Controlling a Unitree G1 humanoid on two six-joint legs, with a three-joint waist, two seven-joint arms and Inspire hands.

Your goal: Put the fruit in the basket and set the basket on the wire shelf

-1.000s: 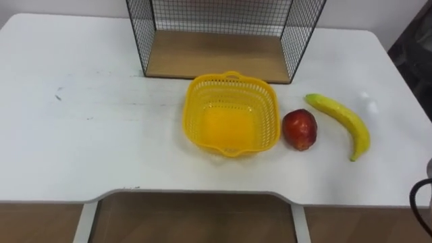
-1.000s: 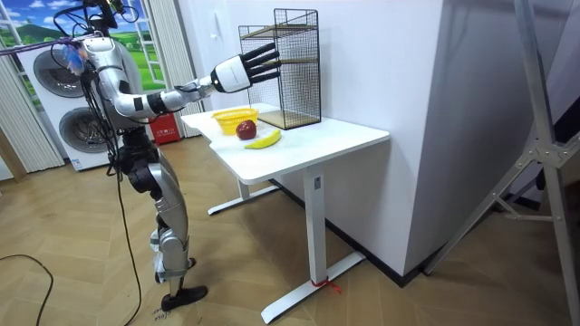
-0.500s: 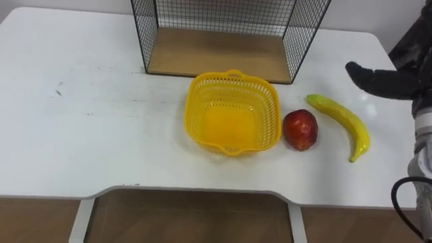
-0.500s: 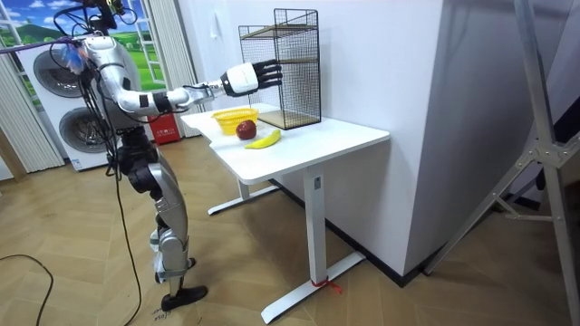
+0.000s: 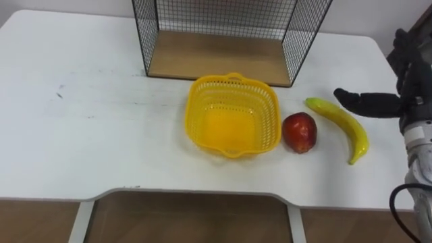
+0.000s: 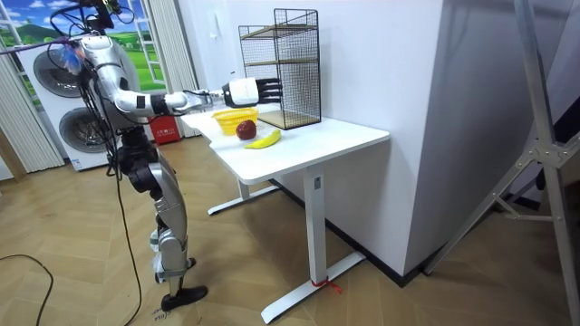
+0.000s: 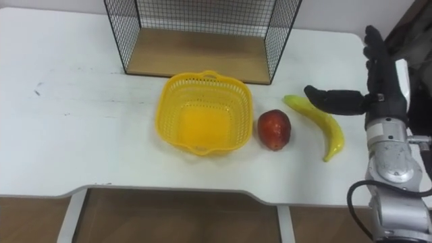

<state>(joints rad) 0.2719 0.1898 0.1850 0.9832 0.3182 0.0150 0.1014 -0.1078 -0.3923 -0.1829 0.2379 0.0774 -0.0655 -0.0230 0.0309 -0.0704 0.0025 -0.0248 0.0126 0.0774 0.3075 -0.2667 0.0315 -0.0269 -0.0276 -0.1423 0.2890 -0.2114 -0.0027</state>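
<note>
Near the table's [image 7: 81, 135] right edge, the right hand [image 7: 382, 86] has dropped in, fingers wide and empty, thumb just above the banana [image 7: 317, 119] lying beside the apple [image 7: 274, 129] and empty basket [image 7: 202, 75], so a first pickup looks close.

Basket [image 5: 192, 113] sits mid-table [image 5: 88, 128], just in front of the wire shelf [image 5: 216, 59], which stands at the back edge. Apple [image 5: 299, 131] is just R of basket – touching or not, can't tell. Banana [image 5: 342, 121] lies farther R, near apple but apart. R hand [image 7: 385, 84] is beside banana, by table's R edge.
</note>
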